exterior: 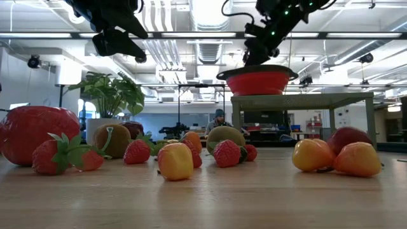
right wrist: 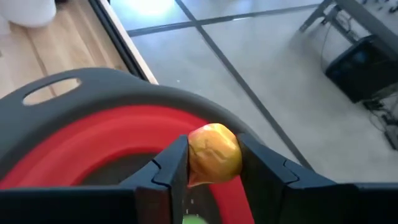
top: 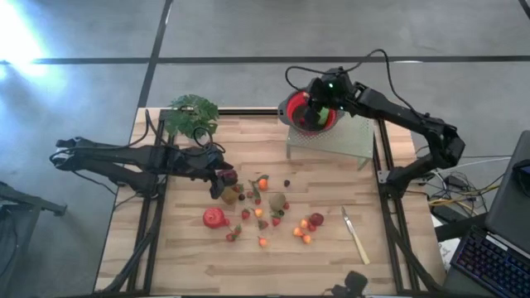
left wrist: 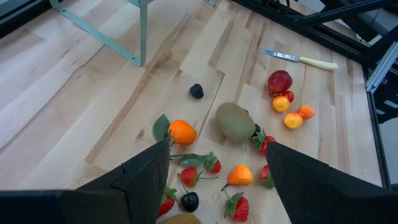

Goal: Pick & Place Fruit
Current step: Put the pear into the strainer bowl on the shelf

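At upper centre, the right gripper pinched a yellow-orange fruit over the red bowl; the left gripper hung spread above the scattered fruit.

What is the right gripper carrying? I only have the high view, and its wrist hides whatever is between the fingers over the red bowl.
Observer: The right gripper is shut on a yellow-orange fruit, above the red bowl.
Operator: Has it let go yet?
Observer: No, both fingers press the fruit's sides in the right wrist view.
Operator: And the left gripper?
Observer: The left gripper is open and empty, above the pile near a kiwi and an orange fruit.
Operator: Is the bowl on the table itself?
Observer: No, the low view shows it on a raised stand.
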`<action>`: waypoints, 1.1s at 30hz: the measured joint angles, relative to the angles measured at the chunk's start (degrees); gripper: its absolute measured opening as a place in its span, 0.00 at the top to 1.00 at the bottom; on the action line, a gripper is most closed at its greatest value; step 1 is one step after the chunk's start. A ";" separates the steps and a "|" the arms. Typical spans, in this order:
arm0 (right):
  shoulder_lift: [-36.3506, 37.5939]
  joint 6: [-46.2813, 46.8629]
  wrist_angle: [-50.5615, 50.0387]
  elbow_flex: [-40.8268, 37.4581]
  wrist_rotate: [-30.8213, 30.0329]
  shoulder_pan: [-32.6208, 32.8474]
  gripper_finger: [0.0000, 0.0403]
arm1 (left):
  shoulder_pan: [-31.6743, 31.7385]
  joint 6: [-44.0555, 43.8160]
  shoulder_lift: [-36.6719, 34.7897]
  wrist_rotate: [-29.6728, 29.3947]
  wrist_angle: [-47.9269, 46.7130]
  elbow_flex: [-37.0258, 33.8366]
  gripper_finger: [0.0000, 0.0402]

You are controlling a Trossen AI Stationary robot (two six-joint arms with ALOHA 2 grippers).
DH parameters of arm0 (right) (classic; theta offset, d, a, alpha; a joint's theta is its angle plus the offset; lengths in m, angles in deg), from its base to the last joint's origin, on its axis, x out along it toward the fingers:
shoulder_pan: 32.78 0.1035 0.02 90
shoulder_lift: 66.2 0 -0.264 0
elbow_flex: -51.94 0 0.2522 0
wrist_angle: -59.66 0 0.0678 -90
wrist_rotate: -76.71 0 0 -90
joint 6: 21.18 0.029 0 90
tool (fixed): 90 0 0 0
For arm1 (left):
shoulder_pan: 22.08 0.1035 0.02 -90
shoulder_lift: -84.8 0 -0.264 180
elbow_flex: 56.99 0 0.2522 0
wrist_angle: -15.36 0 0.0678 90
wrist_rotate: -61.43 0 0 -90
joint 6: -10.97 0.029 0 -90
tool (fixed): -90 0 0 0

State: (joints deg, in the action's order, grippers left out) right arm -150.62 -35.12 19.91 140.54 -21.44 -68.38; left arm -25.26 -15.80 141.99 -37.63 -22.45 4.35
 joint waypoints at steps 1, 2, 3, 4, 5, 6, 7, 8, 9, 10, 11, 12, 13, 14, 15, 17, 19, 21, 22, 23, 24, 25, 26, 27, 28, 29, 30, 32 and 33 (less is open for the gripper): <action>-0.93 0.01 -0.29 0.80 0.76 -0.36 0.71 | -0.02 0.00 0.00 0.00 0.00 0.00 0.32; -1.81 -0.01 -0.78 1.52 1.01 -0.60 0.72 | -0.02 0.00 0.00 -0.01 0.00 0.00 0.32; -2.70 -0.01 -1.40 2.19 1.10 -0.68 0.72 | -0.02 0.00 0.00 -0.02 -0.02 0.00 0.32; -3.49 0.01 -2.01 2.90 1.17 -0.69 0.73 | 0.00 0.00 0.00 -0.02 0.00 0.00 0.32; -4.25 0.18 -2.73 3.55 1.17 -0.80 0.73 | -0.01 0.00 0.00 0.00 0.00 0.00 0.32; -4.85 0.22 -3.81 4.13 1.19 -0.88 0.72 | -0.02 0.00 0.00 -0.01 -0.02 0.00 0.32; -5.45 0.23 -4.76 4.58 1.19 -0.94 0.72 | -0.01 0.00 0.00 0.00 -0.01 0.00 0.32; -5.95 0.23 -5.39 4.88 1.17 -0.95 0.71 | 0.00 0.00 0.00 0.00 0.00 0.00 0.32; -6.42 0.23 -5.74 5.12 1.17 -0.95 0.69 | -0.02 0.00 0.00 0.00 0.00 0.00 0.32; -6.73 0.24 -6.04 5.33 1.16 -1.00 0.68 | 0.00 0.00 0.00 -0.02 0.00 0.00 0.32; -7.04 0.27 -6.42 5.44 1.13 -1.15 0.67 | -0.02 0.00 0.00 0.00 0.00 0.00 0.32; -7.25 0.30 -6.48 5.52 1.14 -1.21 0.66 | 0.00 0.00 0.00 -0.02 -0.02 0.00 0.32; -7.40 0.38 -6.36 5.59 1.13 -1.22 0.65 | -0.01 0.00 0.00 0.00 0.01 0.00 0.32; -7.48 0.45 -6.41 5.58 1.13 -1.40 0.65 | -0.02 0.00 0.00 -0.01 0.00 0.00 0.32; -7.50 0.46 -6.43 5.50 1.13 -1.54 0.64 | -0.02 0.00 0.00 -0.01 -0.02 0.00 0.32; -7.50 0.47 -6.45 5.35 1.13 -1.60 0.62 | -0.02 0.00 0.00 -0.01 0.01 0.00 0.32; -7.35 0.45 -6.50 5.29 1.10 -1.80 0.61 | -0.01 0.00 0.00 0.00 0.00 0.00 0.32; -7.08 0.49 -6.67 5.29 1.10 -1.80 0.59 | 0.00 0.00 0.00 -0.02 0.00 0.00 0.32; -6.96 0.78 -6.79 5.42 1.11 -1.82 0.58 | 0.00 0.00 0.00 -0.02 0.00 0.00 0.32; -6.76 1.14 -6.78 5.43 1.09 -1.93 0.57 | -0.01 0.00 0.00 -0.01 -0.02 0.00 0.32; -6.65 1.36 -6.81 5.43 1.11 -1.94 0.56 | -0.02 0.00 0.00 -0.01 -0.01 0.00 0.32; -6.54 1.55 -6.90 5.43 1.11 -1.97 0.55 | -0.01 0.00 0.00 0.00 0.02 0.00 0.32; -6.43 1.56 -7.15 5.43 1.13 -1.95 0.54 | -0.02 0.00 0.00 -0.02 -0.01 0.00 0.32; -6.29 1.56 -7.68 5.43 1.13 -1.94 0.53 | -0.02 0.00 0.00 -0.02 0.00 0.00 0.32; -6.12 1.56 -8.23 5.43 1.13 -1.81 0.52 | -0.02 0.00 0.00 0.00 0.02 0.00 0.32; -5.95 1.57 -8.82 5.43 1.13 -1.66 0.51 | -0.02 0.00 0.00 0.00 -0.02 0.00 0.32; -5.73 1.58 -9.61 5.43 1.13 -1.38 0.51 | -0.02 0.00 0.00 -0.02 0.00 0.00 0.32; -5.30 1.82 -11.59 5.43 1.15 -0.74 0.51 | -0.01 0.00 0.00 -0.01 -0.01 0.00 0.32; -5.10 1.96 -12.42 5.43 1.17 -0.35 0.51 | -0.01 0.00 0.00 -0.02 -0.01 0.00 0.32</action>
State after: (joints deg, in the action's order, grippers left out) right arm -155.71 -33.17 7.49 145.97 -20.27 -68.73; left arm -25.27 -15.80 141.99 -37.64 -22.46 4.35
